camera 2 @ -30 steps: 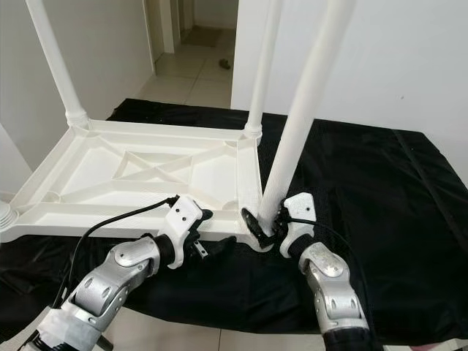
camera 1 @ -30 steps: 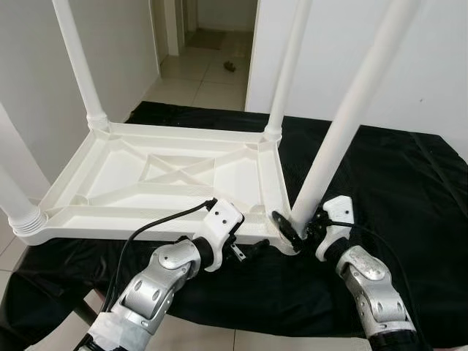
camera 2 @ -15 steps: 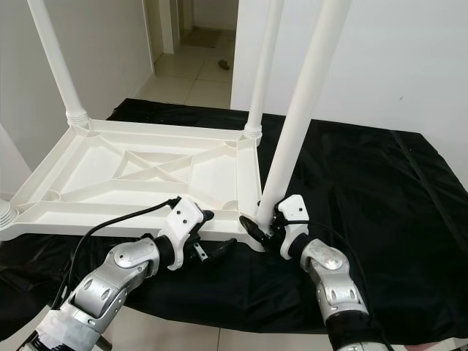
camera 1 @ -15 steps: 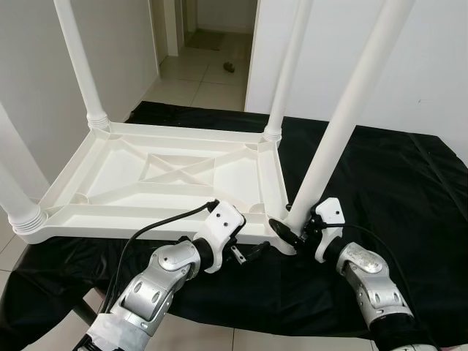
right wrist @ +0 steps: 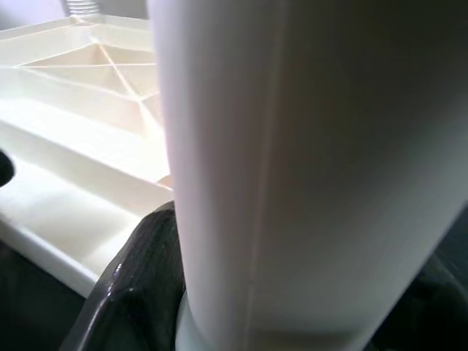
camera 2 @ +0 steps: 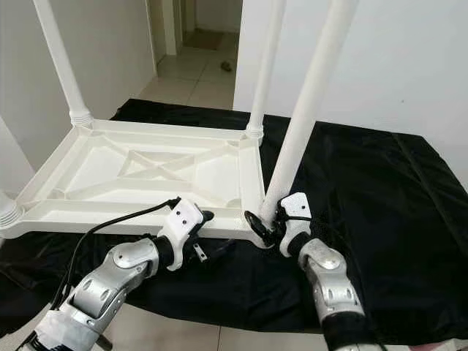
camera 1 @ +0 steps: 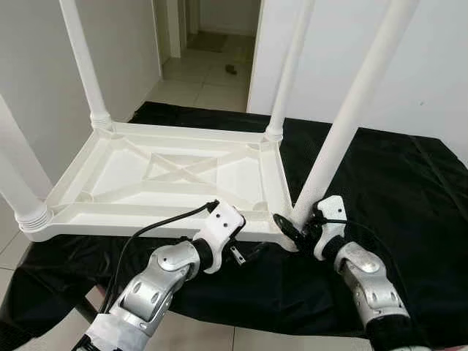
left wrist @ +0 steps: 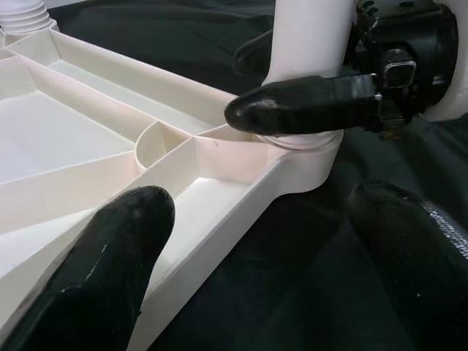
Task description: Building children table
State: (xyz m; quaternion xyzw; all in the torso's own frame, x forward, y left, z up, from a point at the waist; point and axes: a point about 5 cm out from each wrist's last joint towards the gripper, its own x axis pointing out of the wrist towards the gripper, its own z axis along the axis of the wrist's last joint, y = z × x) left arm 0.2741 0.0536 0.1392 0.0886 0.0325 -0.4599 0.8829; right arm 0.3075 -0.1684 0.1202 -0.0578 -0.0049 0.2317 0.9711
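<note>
At centre frame the upturned tabletop [camera 1: 175,172] lies on a black cloth [camera 1: 395,175] with all four legs standing in its corners, the right hand [camera 1: 298,228] pinching the near-right leg [camera 1: 344,124] at its socket, the left hand [camera 1: 245,252] spread beside the rim, so assembly appears nearly complete.

The white table [camera 1: 175,175] lies upside down on a black cloth [camera 1: 380,183], legs up — the near right leg [camera 1: 351,110] at about 1 o'clock. The right claw [camera 1: 296,230] clasps that leg's base; the left claw [camera 1: 245,252], fingers parted, sits at the table's near rim
</note>
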